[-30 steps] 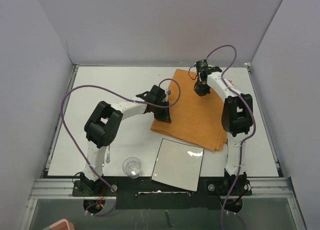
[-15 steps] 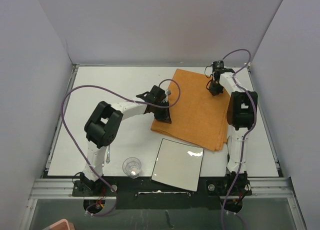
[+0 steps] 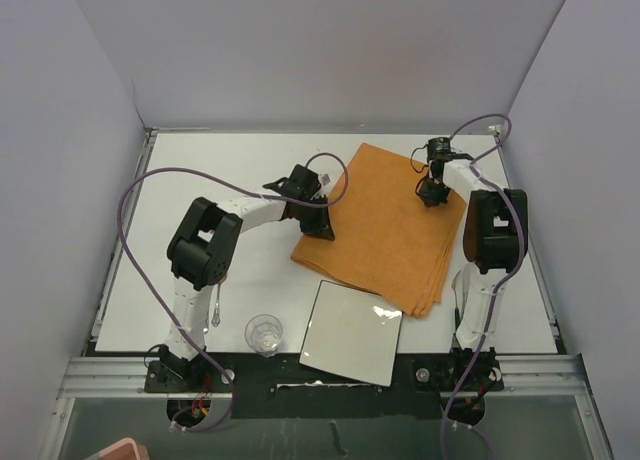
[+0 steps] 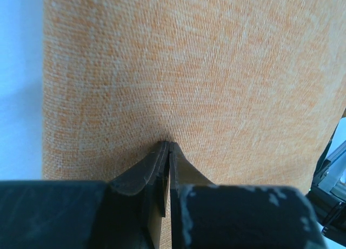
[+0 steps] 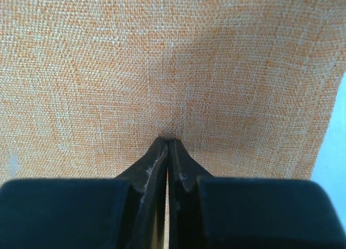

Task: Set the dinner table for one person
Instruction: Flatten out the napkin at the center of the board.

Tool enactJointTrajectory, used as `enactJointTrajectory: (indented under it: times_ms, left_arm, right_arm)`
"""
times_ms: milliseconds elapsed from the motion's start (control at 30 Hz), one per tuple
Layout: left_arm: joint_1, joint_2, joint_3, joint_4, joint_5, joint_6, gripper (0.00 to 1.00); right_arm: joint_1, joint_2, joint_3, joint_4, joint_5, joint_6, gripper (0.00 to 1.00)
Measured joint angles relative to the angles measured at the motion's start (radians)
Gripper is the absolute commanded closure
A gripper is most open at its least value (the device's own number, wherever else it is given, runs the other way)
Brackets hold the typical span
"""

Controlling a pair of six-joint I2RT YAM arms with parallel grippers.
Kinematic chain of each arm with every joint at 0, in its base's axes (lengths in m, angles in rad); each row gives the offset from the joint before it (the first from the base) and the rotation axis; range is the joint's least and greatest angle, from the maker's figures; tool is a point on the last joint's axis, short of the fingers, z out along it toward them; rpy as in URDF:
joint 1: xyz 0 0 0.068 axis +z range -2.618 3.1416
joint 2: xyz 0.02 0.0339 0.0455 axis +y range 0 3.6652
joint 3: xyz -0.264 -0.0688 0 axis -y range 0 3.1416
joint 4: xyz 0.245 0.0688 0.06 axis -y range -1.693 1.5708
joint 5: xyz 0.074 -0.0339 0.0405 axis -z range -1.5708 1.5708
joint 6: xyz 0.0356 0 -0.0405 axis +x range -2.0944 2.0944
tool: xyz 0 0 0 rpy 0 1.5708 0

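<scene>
**Top view:** Two arms reach across the white desk, which lies under everything in the enclosure. The left hand sits at the left edge of the folded orange cloth. The right hand sits on its far right part. The cloth lies askew, right of centre. Its near corner meets the square white plate, though which of them lies on top cannot be told. A clear glass stands just beside the plate at the near edge. The likely hazard is a drag toward the arms, which could ride the cloth into the plate and push it, or the glass, off the near edge.

**Left wrist:** The left hand has its jaws pressed together, nipping a thin pinch of the cloth. The cloth lies smooth around the tips. Bare desk shows along the left. So small a bite could slip free, leaving that side behind and the cloth bunched.

**Right wrist:** The right hand is fully closed on a similar pinch of the weave, with a strip of desk at the right. If the two hands pull at different rates or in different directions, the cloth could wrinkle or twist further. Each nip may also hold only the top layer, so the folded stack could shear apart or fall open if raised.
</scene>
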Motion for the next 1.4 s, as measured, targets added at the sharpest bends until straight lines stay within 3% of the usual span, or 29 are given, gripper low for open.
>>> enactJointTrajectory:
  times_ms: [600,867,1100,1400]
  left_arm:
    - [0.036,0.040,0.079,-0.027,-0.030,0.005,0.97]
    - [0.035,0.022,0.075,-0.034,-0.101,0.034,0.96]
    - [0.065,-0.160,0.094,-0.101,-0.233,0.146,0.91]
    - [0.093,-0.511,0.119,-0.108,-0.335,0.204,0.90]
  right_arm:
    - [0.023,-0.065,-0.090,-0.017,0.024,0.013,1.00]
    - [0.101,-0.069,-0.087,0.000,-0.014,-0.106,1.00]
    - [0.288,-0.071,-0.061,0.041,-0.180,-0.262,1.00]
    - [0.299,-0.032,0.027,0.059,-0.332,-0.356,1.00]
